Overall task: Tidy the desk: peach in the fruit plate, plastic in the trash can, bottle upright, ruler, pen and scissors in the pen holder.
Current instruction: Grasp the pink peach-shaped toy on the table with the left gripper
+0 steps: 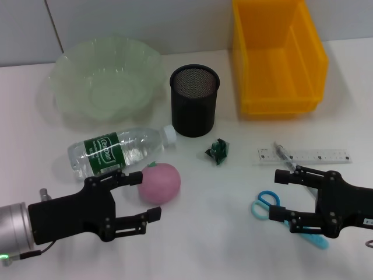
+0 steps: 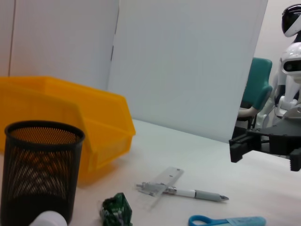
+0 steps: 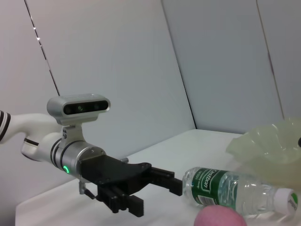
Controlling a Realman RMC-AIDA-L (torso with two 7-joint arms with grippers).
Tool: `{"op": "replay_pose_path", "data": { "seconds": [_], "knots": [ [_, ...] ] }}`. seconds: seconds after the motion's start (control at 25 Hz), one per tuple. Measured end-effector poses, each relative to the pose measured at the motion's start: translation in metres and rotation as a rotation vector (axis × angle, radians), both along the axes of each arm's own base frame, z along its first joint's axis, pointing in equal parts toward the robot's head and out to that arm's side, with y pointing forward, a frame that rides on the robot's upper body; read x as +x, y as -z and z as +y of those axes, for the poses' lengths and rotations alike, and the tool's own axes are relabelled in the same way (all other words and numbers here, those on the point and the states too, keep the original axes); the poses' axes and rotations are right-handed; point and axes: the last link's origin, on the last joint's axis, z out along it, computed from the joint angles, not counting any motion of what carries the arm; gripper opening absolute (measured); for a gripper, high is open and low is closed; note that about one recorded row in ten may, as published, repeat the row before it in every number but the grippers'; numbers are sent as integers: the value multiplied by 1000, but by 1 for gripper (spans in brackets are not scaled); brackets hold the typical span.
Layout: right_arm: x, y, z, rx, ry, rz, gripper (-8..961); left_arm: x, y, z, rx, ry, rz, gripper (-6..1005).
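The left gripper stood wide open near the table's front edge, its fingers just short of the pink peach without closing on it. Behind lay the bottle on its side. The right gripper was open too, above the blue scissors. The fruit plate sat at the back left.

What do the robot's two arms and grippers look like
Both the left gripper and the right gripper are matte black, boxy, with flat angular jaws. The left arm's wrist is a silver cylinder with a green light, a thin cable, and a grey camera bar on top.
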Motion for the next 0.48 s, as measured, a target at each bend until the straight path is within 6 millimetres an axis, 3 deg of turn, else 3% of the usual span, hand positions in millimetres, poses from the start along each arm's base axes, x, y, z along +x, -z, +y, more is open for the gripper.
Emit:
{"op": "replay_pose_path", "data": {
  "seconds": [0.28,0.48],
  "knots": [
    [0,0,-1,-3,-1,4,805,3,3,6,23,10,12,864],
    [0,0,-1,-3,0,4,805,3,18,18,89,0,88,864]
  ]
}}
